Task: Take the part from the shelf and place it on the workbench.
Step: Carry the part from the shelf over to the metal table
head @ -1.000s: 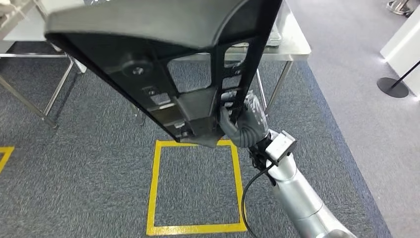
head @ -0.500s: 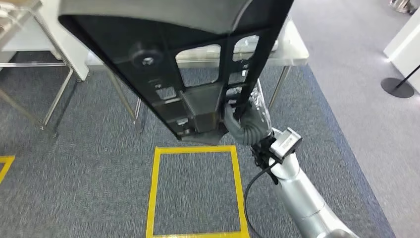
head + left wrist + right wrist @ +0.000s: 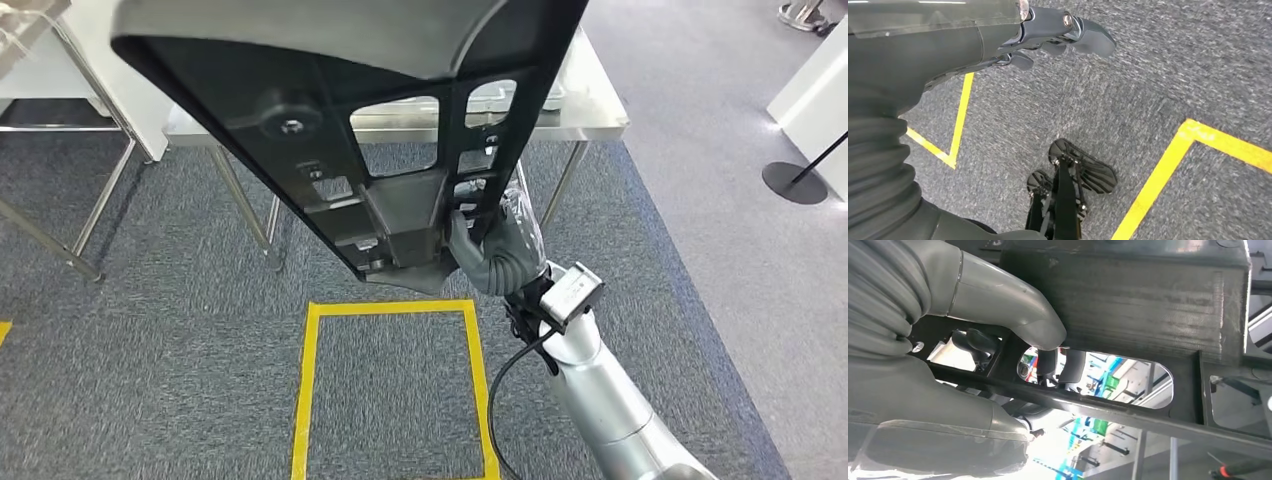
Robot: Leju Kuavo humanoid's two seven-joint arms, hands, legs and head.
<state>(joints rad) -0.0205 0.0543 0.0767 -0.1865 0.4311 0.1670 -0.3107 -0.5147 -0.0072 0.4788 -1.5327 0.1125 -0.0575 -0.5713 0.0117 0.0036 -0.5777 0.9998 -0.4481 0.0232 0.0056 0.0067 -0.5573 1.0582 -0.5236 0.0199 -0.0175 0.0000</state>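
Note:
A large black plastic part (image 3: 330, 120), ribbed with cut-out openings, hangs tilted high in the head view. My right hand (image 3: 495, 250) grips it at its lower end, fingers hooked through an opening. In the right wrist view the thumb (image 3: 1013, 310) presses on the part (image 3: 1148, 300) while darker fingers curl through a slot. Behind the part stands the steel workbench (image 3: 595, 100). My left hand (image 3: 998, 40) hangs over the grey carpet with nothing in it, its fingers loosely apart.
A yellow taped square (image 3: 305, 380) marks the carpet just ahead of me, before the workbench legs. A second steel-legged table (image 3: 60, 60) stands at the left. A black stanchion base (image 3: 795, 180) and a white block (image 3: 815, 80) lie to the right.
The whole picture has shifted: the camera has moved toward the workbench, and the yellow square now lies lower in view. My right hand still grips the part the same way.

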